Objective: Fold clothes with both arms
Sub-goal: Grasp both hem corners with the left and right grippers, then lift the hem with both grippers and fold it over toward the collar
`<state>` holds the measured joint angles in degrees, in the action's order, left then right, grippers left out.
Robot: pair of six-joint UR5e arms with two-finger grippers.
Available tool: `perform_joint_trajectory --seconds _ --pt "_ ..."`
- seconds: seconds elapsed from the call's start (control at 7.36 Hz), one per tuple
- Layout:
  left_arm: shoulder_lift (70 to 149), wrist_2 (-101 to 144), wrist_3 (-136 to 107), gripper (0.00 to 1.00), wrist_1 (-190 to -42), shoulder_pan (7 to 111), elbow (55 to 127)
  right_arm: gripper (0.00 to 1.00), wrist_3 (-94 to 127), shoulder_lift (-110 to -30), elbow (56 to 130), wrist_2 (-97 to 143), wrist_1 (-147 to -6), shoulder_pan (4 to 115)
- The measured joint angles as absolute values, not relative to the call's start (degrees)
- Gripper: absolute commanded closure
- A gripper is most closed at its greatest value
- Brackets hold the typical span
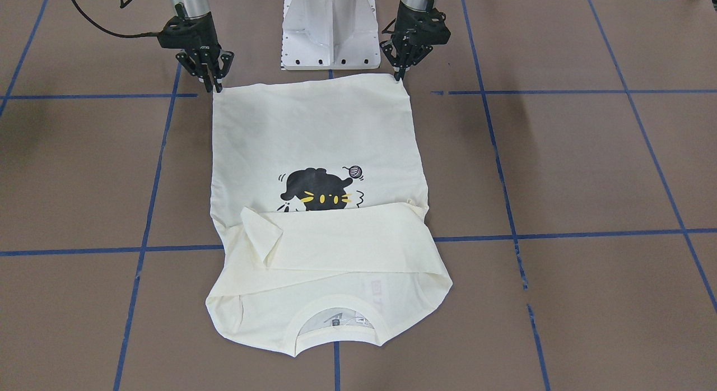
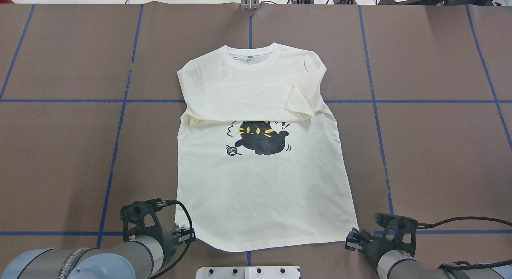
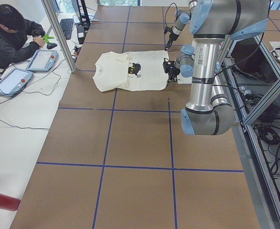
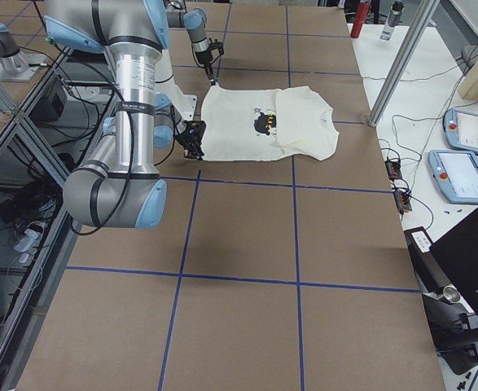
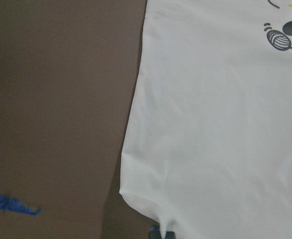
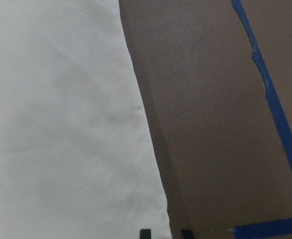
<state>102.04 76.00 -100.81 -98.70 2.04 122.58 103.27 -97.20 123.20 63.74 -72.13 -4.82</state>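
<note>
Surveyed: brown table (image 2: 60, 151), gridded in blue tape (image 2: 56, 100). Laid flat at its centre, print side up: cream T-shirt (image 2: 260, 191), collar (image 2: 250, 55) towards the far edge, hem (image 2: 264, 243) just short of the white pedestal base (image 1: 330, 27).

Both sleeves (image 2: 248, 99) already folded across the chest, hiding the top of the cat print (image 2: 260, 137). Judged: sleeve stage done, hem-to-collar fold next.

Left arm (image 2: 80, 263) and right arm (image 2: 404, 263) set low at the two hem corners, presumably for an even lift.

Left gripper (image 1: 400, 74): apparently pinched closed on its corner, going by cloth puckering towards it in the wrist view.

Right gripper (image 1: 216, 88): fingertips (image 6: 145, 233) narrowly parted, straddling the corner edge, not yet clamped.

Risk of a skewed fold with one corner unheld.
</note>
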Motion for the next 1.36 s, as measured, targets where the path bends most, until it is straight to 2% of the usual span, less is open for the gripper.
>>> perform_joint_trajectory --seconds 0.27,0.68,1.09,1.36 --pt "102.13 75.95 -100.81 1.0 -98.7 2.1 122.6 0.67 103.27 -97.33 123.17 63.91 -72.21 -4.89" --pt "102.23 75.94 -100.81 1.0 -98.7 2.11 122.61 1.0 103.27 -97.18 123.27 64.06 -72.32 -4.92" --pt "102.27 76.01 -100.79 1.0 -98.7 2.11 122.75 1.0 103.25 -96.91 123.46 64.03 -72.35 -4.87" --pt "102.3 76.14 -100.72 1.0 -98.62 2.19 122.99 1.0 102.94 -96.84 126.84 65.16 -76.28 -3.91"
